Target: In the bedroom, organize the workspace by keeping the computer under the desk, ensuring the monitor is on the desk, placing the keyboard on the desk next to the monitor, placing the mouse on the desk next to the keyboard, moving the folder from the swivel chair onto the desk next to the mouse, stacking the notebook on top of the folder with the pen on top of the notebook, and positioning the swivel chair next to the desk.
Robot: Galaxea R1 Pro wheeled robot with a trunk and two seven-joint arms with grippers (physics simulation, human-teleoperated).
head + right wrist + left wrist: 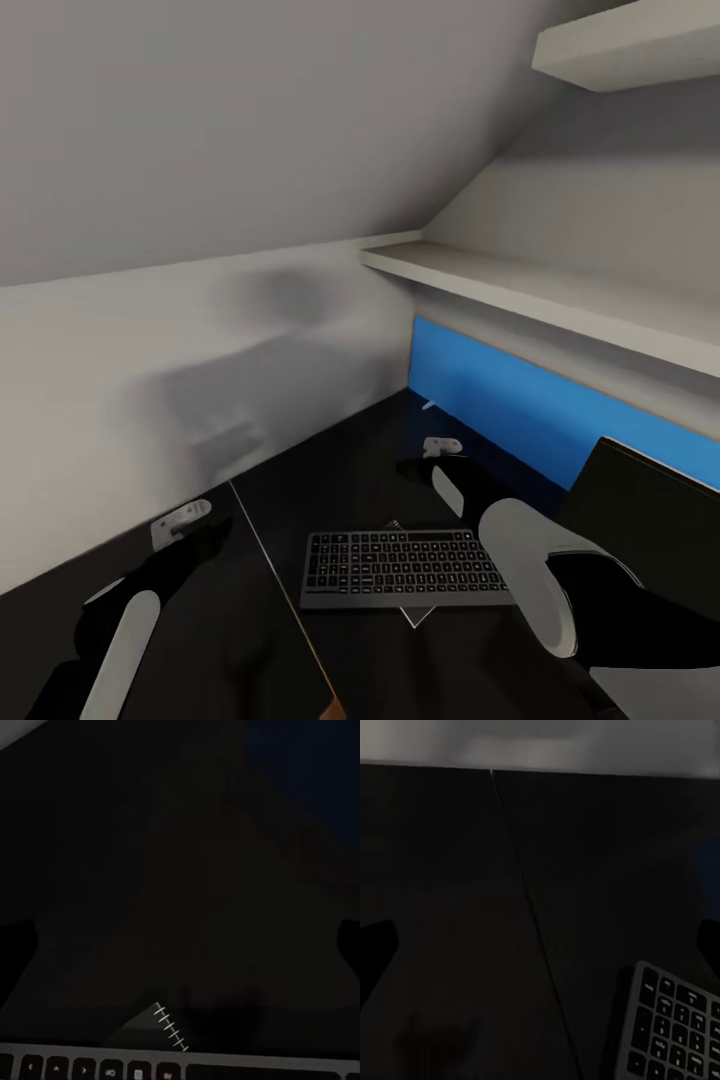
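Black keyboard (408,568) on desk (340,480), beside monitor (650,520)

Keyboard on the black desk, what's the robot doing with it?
The keyboard lies flat on the desk, beside the monitor. Nothing is holding it. The right gripper hovers over the desk just behind it, and the left gripper hangs off to the side. Both look empty.

We see the keyboard (405,568) — flat, black, grey-framed — lying on the black-topped table (330,470), a dark flat item with a stitched white edge poking out beneath it. Just beside it to the right stands the monitor (650,510), a thin black screen turned at an angle before the table's blue back panel.
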